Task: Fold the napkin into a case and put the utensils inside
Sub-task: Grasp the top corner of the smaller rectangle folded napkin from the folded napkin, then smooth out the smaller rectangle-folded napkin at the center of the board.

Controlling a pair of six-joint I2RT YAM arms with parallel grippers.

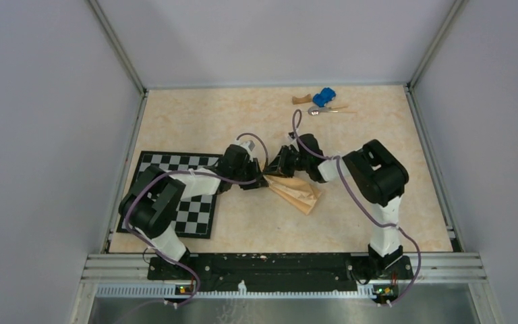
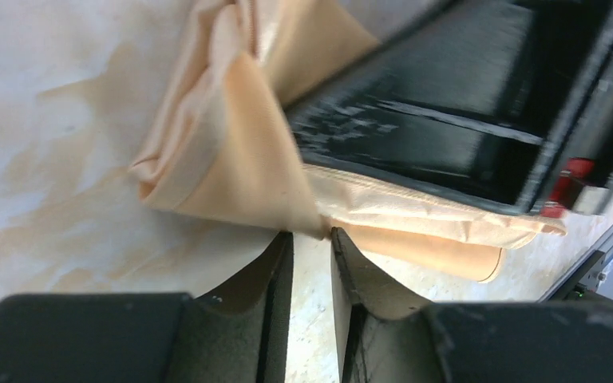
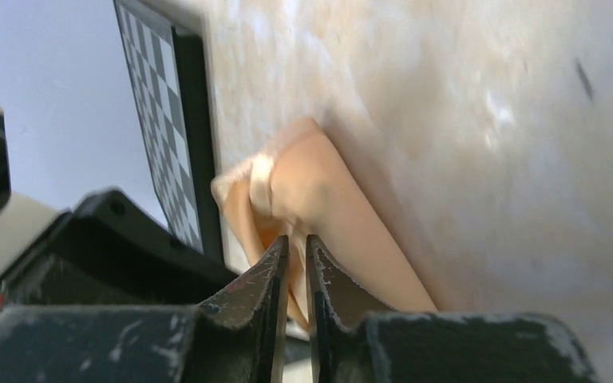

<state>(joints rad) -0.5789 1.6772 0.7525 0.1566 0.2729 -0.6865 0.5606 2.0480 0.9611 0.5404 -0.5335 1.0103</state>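
The peach-orange napkin (image 1: pixel 298 192) lies bunched and partly folded at the table's middle. My left gripper (image 1: pixel 262 178) is at its left corner. In the left wrist view the cloth (image 2: pixel 231 144) narrows to a point right at the tips of my left gripper (image 2: pixel 313 236), whose jaws stand a narrow slit apart at that corner. My right gripper (image 1: pixel 278 167) is just beside it, over the napkin's far edge. In the right wrist view my right gripper (image 3: pixel 296 241) is nearly closed with cloth (image 3: pixel 319 183) between the jaws. The silver utensils (image 1: pixel 324 110) lie at the far side.
A blue toy car (image 1: pixel 324 97) and a brown wooden block (image 1: pixel 301 100) sit beside the utensils at the back. The black-and-white checkerboard mat (image 1: pixel 175 192) lies at the left under my left arm. The two grippers are almost touching each other.
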